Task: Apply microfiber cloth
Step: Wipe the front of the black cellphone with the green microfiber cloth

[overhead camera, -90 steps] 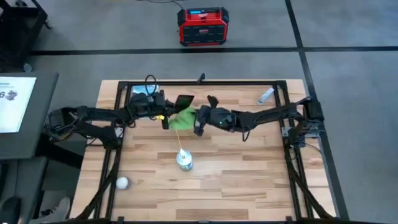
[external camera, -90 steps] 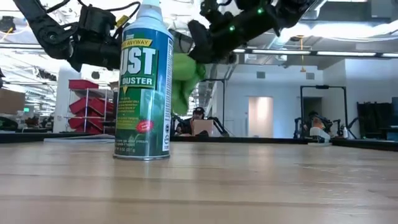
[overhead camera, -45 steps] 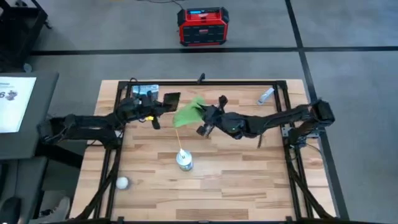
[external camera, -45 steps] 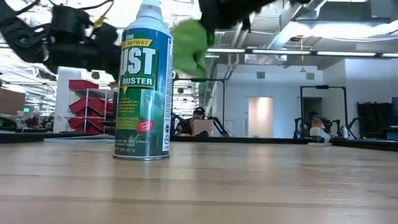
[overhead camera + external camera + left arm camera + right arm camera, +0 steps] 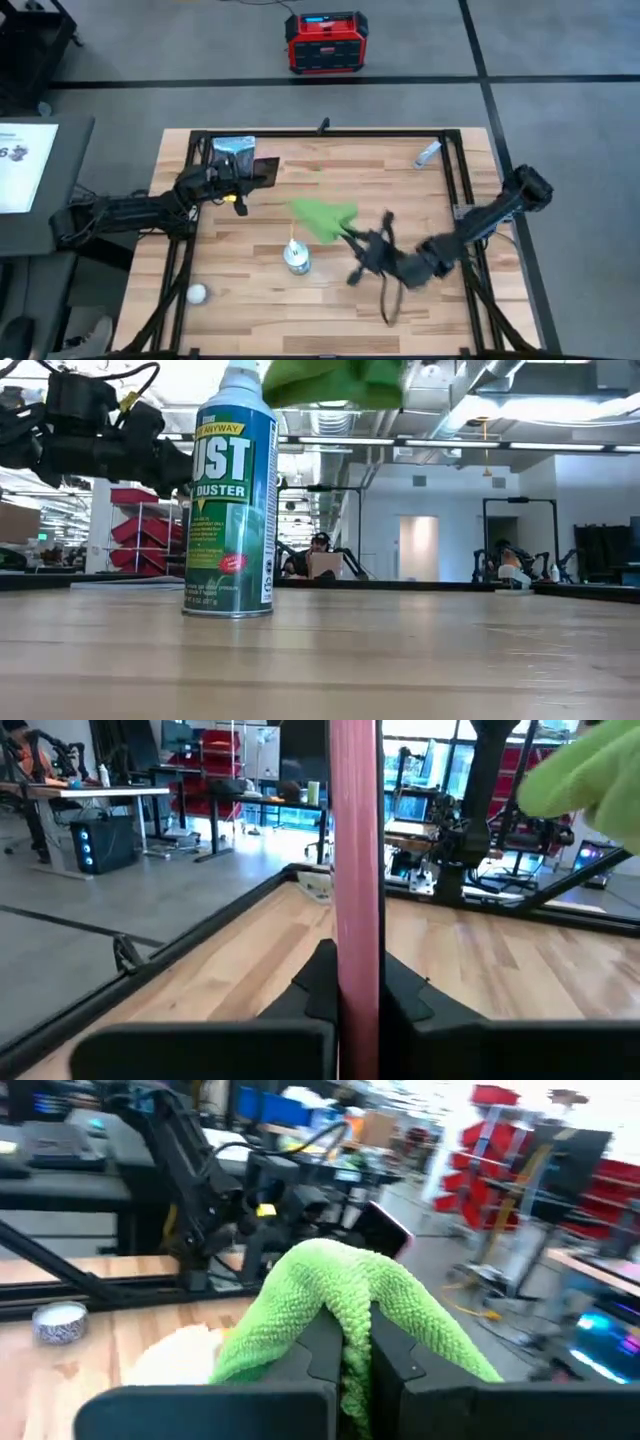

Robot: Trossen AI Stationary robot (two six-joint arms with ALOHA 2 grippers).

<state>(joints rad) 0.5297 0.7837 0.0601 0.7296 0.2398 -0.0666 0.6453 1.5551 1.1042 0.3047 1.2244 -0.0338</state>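
Note:
The bright green microfiber cloth hangs in the air near the table's middle, above and just right of the duster can. My right gripper is shut on it; in the low view the cloth shows at the top edge. At the far left, my left gripper is shut on the pink-backed phone, which the left wrist view shows edge-on. Cloth and phone are well apart. My left gripper pinches the phone between its two fingers, one on each flat face, at the phone's near end. The fingers come level from the table's left. The phone juts out beyond them, clear of the table. My right gripper pinches a bunched fold of the cloth between its two fingers, several layers thick. The fingers come from the table's right and near side. The cloth bulges out past the fingertips and drapes to both sides, lifted clear of the table.
A duster spray can stands upright near the table's middle, close under the cloth. A white ball lies near the left front. A silvery bag sits at the far left, and a small grey object at the far right.
My right gripper has carried the cloth away from the phone, toward the table's near and right edges, and upward. My left gripper has drawn back toward the table's left edge with the phone. Cloth and phone, together a second ago, now stand apart.

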